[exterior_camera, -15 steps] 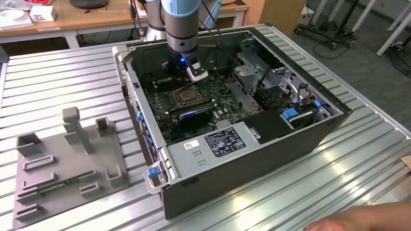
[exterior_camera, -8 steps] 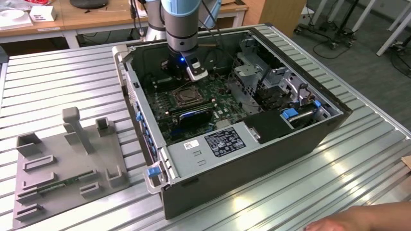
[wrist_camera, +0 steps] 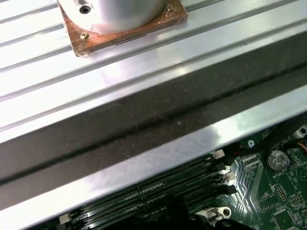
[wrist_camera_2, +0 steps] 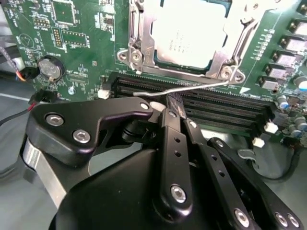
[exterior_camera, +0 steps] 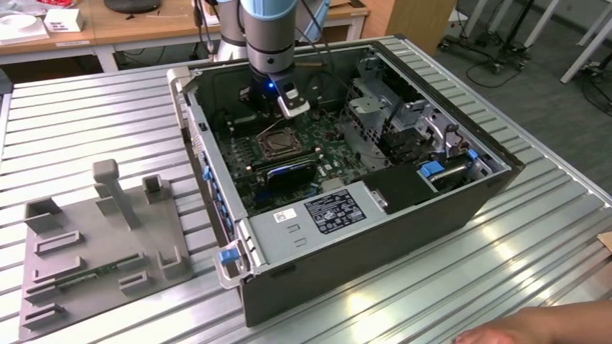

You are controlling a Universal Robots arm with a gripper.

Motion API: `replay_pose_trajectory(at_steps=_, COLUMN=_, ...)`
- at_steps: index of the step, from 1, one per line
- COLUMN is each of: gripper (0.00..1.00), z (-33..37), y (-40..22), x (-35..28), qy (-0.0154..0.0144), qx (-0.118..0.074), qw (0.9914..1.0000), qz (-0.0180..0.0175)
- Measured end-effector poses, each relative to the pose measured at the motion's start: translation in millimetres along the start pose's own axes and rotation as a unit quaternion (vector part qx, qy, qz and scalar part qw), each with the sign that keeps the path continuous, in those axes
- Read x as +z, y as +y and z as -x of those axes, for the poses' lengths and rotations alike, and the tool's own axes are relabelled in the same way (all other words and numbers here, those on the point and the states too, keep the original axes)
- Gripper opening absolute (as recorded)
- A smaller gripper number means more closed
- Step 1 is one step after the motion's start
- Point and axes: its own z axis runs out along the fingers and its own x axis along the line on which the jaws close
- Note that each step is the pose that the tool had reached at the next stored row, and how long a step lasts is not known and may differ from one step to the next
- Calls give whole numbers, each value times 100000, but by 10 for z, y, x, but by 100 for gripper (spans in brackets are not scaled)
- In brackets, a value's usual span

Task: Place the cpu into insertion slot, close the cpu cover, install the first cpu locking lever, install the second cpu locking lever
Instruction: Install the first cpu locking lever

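Inside the computer case (exterior_camera: pixel 383 236), over the memory slots (wrist_camera_2: pixel 230 108), the gripper (wrist_camera_2: pixel 174 102) has its fingers pinched together on the thin wire locking lever (wrist_camera_2: pixel 206 86), near the cpu cover (wrist_camera_2: pixel 144 45).

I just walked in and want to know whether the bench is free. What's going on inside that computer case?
A robot arm reaches into the open computer case and is working at the motherboard's processor socket. The cpu sits in the insertion slot, and the cpu cover looks lowered around it. The gripper is right at a thin wire locking lever, which sticks out over the black memory slots.
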Motion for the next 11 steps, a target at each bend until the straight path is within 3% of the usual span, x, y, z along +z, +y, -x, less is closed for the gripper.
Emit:
replay_pose_trajectory(at_steps=3, gripper=10, z=-9, y=10, x=-53, qy=19, qx=3, qw=100000, qz=41)
replay_pose_trajectory(at_steps=6, gripper=10, z=-20, y=8, x=-66, qy=72, qx=20, qw=100000, qz=188)
replay_pose_trajectory(at_steps=11, gripper=10, z=-116, y=-31, x=-82, qy=371, qx=140, qw=99995, qz=908)
